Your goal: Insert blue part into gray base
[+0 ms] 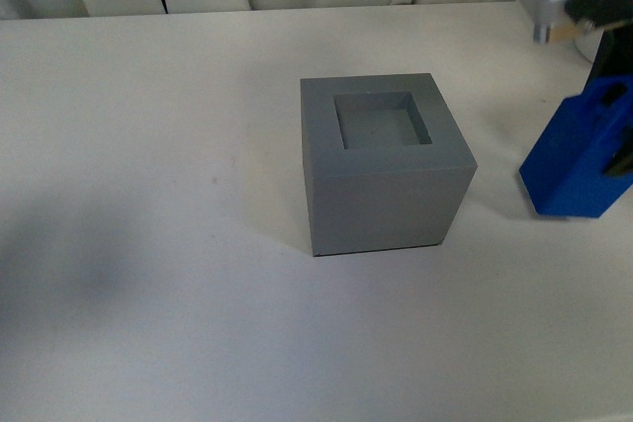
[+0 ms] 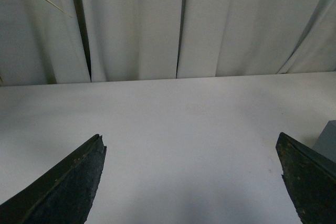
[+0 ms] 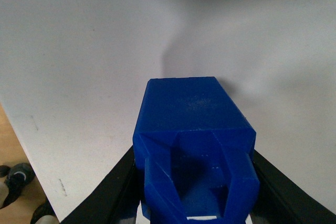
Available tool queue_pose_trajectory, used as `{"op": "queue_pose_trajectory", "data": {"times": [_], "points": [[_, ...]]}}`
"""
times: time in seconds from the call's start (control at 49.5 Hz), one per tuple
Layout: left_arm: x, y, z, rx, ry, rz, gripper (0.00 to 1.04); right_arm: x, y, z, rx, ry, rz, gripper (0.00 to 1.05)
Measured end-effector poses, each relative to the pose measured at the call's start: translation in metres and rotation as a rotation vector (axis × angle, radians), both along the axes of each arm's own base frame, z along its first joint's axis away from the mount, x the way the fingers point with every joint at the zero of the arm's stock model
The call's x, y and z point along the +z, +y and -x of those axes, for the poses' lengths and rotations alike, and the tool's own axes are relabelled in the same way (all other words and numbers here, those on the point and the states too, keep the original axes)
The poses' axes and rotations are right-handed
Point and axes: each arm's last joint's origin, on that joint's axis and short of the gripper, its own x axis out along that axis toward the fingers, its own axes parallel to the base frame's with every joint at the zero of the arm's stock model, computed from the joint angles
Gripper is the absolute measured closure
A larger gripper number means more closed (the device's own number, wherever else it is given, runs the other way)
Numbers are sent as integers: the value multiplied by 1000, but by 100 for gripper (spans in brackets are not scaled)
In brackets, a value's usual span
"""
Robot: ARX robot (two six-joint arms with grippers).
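Our left tool (image 2: 190,137) hangs over the bare counter (image 1: 148,145), its two dark fingers spread wide with nothing between them. A corner of the base (image 2: 328,140) shows just past one finger.

At mid-counter sits the base (image 1: 381,170), a gray cube standing flat. Its square recess (image 1: 384,121) faces up and is empty.

Right of it, well apart, is the blue part (image 1: 579,160). It is tilted, and we cannot tell whether its lower end touches the counter. Our right tool (image 3: 197,203) is clamped on it. The fingers press the two opposite sides of its hollow handle end, and the solid block points away from the wrist.

We judge the part to be stiff, light, hard plastic. It should not give under the squeeze, and its matte skin should resist slipping. A hold high on the handle end suits us, since it leaves the lower body free to enter the recess. The tilt needs squaring first, as the fit looks close.
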Motion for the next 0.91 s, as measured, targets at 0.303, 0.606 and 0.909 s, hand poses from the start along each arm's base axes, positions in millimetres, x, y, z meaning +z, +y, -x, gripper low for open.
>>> {"op": "queue_pose_trajectory", "data": {"times": [0.303, 0.606, 0.909], "points": [[0, 0, 0, 0, 0, 0, 6, 58, 17, 4, 53, -104, -83, 58], [0, 0, 0, 0, 0, 0, 6, 81, 60, 14, 148, -105, -163, 59], [0, 0, 0, 0, 0, 0, 6, 71, 94, 12, 196, -70, -166, 59]]}}
